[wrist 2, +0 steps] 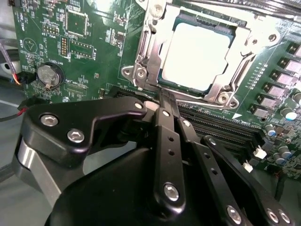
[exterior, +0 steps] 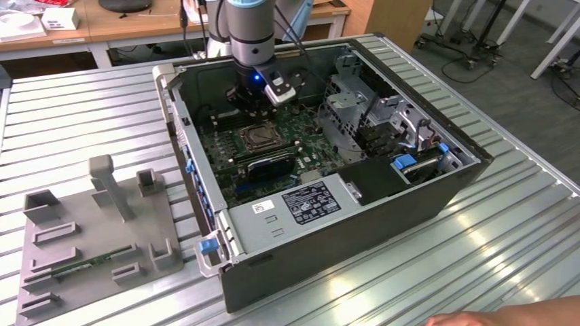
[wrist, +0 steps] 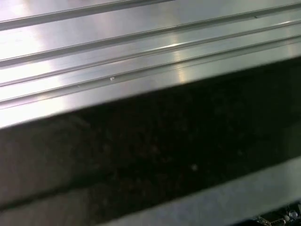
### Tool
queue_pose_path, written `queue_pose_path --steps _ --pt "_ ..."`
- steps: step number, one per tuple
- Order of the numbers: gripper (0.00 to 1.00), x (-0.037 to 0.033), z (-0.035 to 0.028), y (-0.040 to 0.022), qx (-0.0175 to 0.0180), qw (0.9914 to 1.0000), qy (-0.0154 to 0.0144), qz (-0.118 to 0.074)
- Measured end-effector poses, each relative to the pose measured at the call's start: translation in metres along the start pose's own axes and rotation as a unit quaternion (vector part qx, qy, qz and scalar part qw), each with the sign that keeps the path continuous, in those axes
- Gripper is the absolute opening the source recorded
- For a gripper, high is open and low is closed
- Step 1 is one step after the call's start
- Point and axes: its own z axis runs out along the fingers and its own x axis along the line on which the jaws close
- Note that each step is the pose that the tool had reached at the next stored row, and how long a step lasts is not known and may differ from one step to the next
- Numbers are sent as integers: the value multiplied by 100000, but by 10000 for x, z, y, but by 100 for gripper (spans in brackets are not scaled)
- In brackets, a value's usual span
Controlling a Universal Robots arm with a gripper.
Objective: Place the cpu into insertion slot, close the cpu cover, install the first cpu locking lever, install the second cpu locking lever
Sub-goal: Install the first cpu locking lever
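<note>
Arm (exterior: 249,27) upright, wrist pointing straight down, gripper (exterior: 257,102) lowered, black fingers (wrist 2: 167,141) pressed together in second wrist view

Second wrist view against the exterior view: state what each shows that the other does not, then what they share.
Second wrist view: the cpu lying in the window of the cpu cover, and a round coin battery. Exterior view: the whole computer case, a grey fixture tray on the ribbed table, and a person's hand. Both: the gripper, shut, close to the insertion slot on the green board.
</note>
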Motion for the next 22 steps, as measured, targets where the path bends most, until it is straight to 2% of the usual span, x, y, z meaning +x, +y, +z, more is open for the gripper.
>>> queue_pose_path --steps 11,22 --pt "11 0 5 -2 87 100000 -20 -10" --pt "11 -3 -98 34 79 100000 -24 -9"
